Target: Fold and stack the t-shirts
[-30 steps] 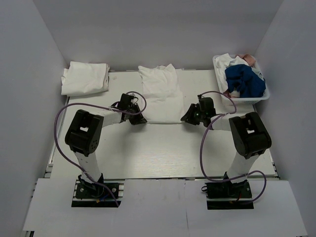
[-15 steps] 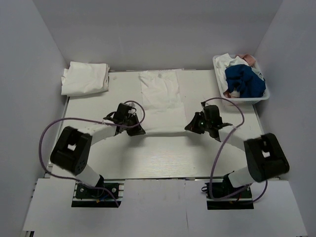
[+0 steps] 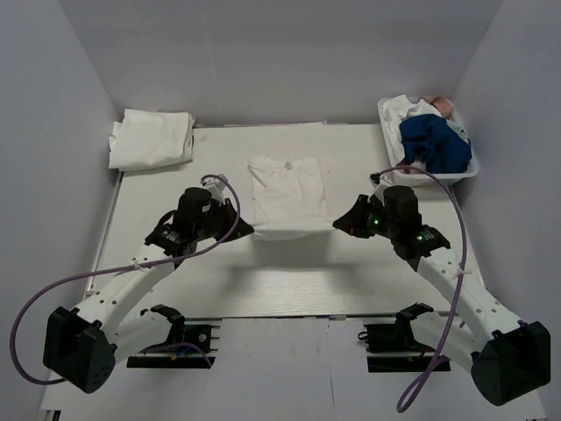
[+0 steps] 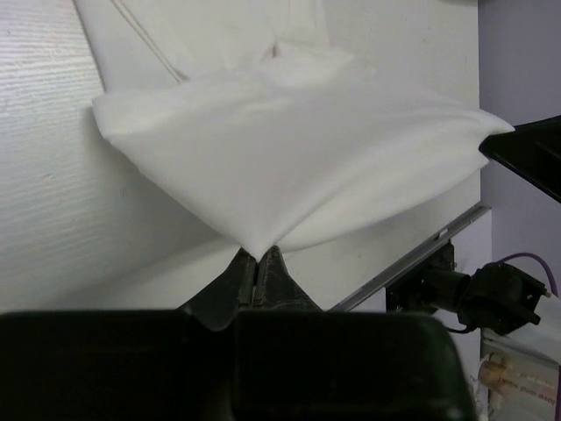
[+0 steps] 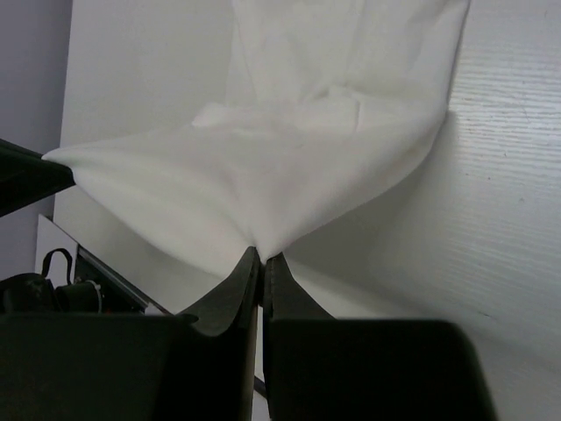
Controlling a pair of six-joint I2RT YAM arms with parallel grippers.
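1. At mid-table, toward twelve o'clock from the arm bases: soft white cotton short-sleeved t-shirt (image 3: 285, 186), already narrowed into a long panel. Far part flat on the pale wood-grain table (image 3: 289, 289); near edge raised off it and strung between both hands.
2. At nine o'clock of that raised edge: left hand (image 3: 246, 230), pressed together on the near left corner, with a small peak of cloth nipped at the very tips in the left wrist view.
3. At three o'clock of it: right hand (image 3: 340, 223), likewise pinching the near right corner, again by a thin bite at the tips.
4. Handling, as a judgement: light, limp, no stiffness at all. Sags into a shallow belly between the two holds and will drape wherever released. Best taken at the two hem corners, as now, and drawn taut sideways so the fold line lands straight. With so shallow a bite, could slide out under a hard pull.
5. Step in hand, by the look: carrying the near edge toward twelve o'clock to lay it over the far part.
6. At ten o'clock, well apart: pile of folded white fabric (image 3: 151, 139), probably the stack to join.
7. At two o'clock: white plastic basket (image 3: 438, 178) holding crumpled blue cloth (image 3: 434, 145) and some white cloth.
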